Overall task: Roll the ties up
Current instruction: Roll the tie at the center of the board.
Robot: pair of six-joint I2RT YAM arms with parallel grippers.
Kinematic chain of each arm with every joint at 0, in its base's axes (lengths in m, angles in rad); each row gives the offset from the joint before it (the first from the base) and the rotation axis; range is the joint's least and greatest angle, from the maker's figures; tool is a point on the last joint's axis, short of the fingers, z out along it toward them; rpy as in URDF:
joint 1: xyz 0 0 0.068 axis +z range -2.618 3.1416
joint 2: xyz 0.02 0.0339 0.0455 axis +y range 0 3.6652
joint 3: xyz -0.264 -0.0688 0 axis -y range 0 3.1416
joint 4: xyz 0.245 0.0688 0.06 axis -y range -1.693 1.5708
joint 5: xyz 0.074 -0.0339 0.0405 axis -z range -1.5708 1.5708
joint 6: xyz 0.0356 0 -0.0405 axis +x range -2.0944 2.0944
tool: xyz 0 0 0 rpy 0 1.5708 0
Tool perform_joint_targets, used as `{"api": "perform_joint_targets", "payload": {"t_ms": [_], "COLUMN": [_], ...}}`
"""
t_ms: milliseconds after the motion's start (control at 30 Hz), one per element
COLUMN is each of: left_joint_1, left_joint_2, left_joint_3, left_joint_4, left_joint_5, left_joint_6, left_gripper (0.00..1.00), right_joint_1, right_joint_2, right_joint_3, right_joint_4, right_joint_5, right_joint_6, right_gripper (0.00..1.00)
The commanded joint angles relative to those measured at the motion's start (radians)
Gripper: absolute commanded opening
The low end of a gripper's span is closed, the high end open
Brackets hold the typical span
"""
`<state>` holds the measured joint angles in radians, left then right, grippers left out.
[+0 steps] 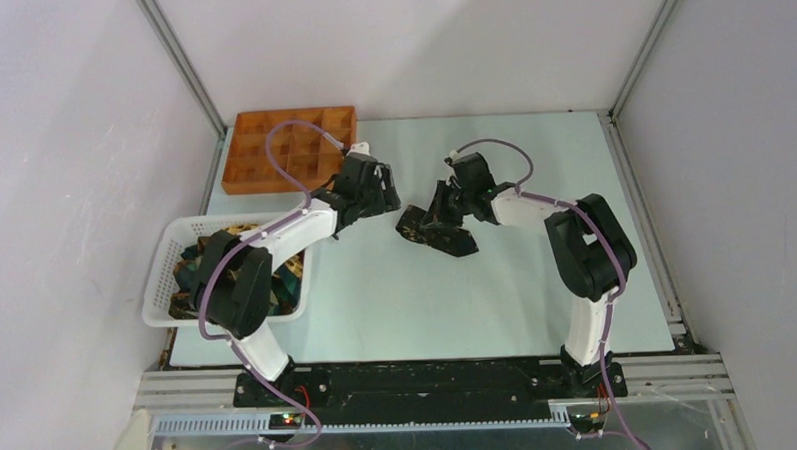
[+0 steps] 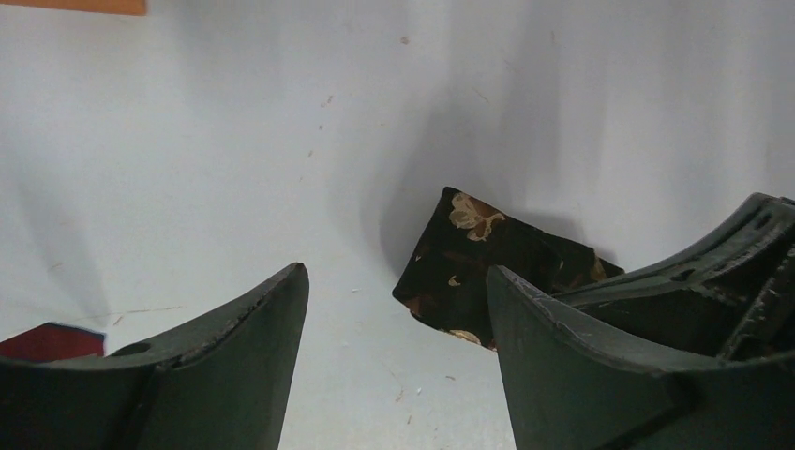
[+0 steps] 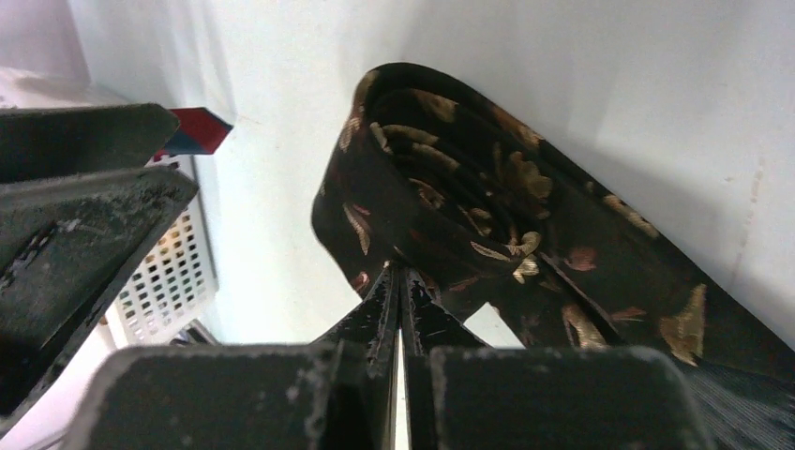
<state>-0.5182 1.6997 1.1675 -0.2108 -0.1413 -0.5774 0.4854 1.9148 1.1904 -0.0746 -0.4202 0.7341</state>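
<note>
Right of the basket (image 1: 159, 283), my right gripper (image 3: 401, 281) is clenching the edge of the half-coiled tie (image 3: 450, 178), while my left gripper (image 2: 396, 272) is hovering released between basket and tie. Rolling seems underway; next I'd need to wind in the loose tail.

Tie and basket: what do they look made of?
The tie looks like woven fabric, possibly silky: soft coiled layers, faint sheen, gold leaf print. The basket looks like white moulded plastic, matte: stiff walls pierced by a regular grid of holes.
</note>
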Motion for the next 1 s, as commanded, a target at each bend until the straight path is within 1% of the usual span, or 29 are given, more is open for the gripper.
{"api": "perform_joint_targets", "payload": {"t_ms": [0, 200, 500, 667, 967], "left_joint_1": [0.003, -0.007, -0.032, -0.038, -0.038], "left_joint_2": [0.010, 0.027, 0.067, 0.089, 0.112], "left_joint_3": [-0.025, -0.040, -0.051, -0.056, -0.080], "left_joint_4": [0.102, 0.155, 0.205, 0.241, 0.254], "left_joint_5": [0.105, 0.188, 0.253, 0.267, 0.266], "left_joint_6": [-0.006, -0.002, -0.006, -0.006, -0.008], "left_gripper": [0.76, 0.77, 0.79, 0.80, 0.80], "right_joint_1": [-0.005, -0.007, -0.016, -0.015, -0.016], "right_joint_2": [-0.029, -0.071, -0.072, -0.066, -0.071], "right_joint_3": [0.008, -0.035, -0.073, -0.074, -0.074], "right_joint_4": [-0.091, -0.120, -0.100, -0.082, -0.071], "right_joint_5": [0.105, 0.165, 0.159, 0.151, 0.142], "right_joint_6": [-0.038, -0.052, -0.049, -0.043, -0.043], "right_gripper": [0.02, 0.01, 0.01, 0.01, 0.01]}}
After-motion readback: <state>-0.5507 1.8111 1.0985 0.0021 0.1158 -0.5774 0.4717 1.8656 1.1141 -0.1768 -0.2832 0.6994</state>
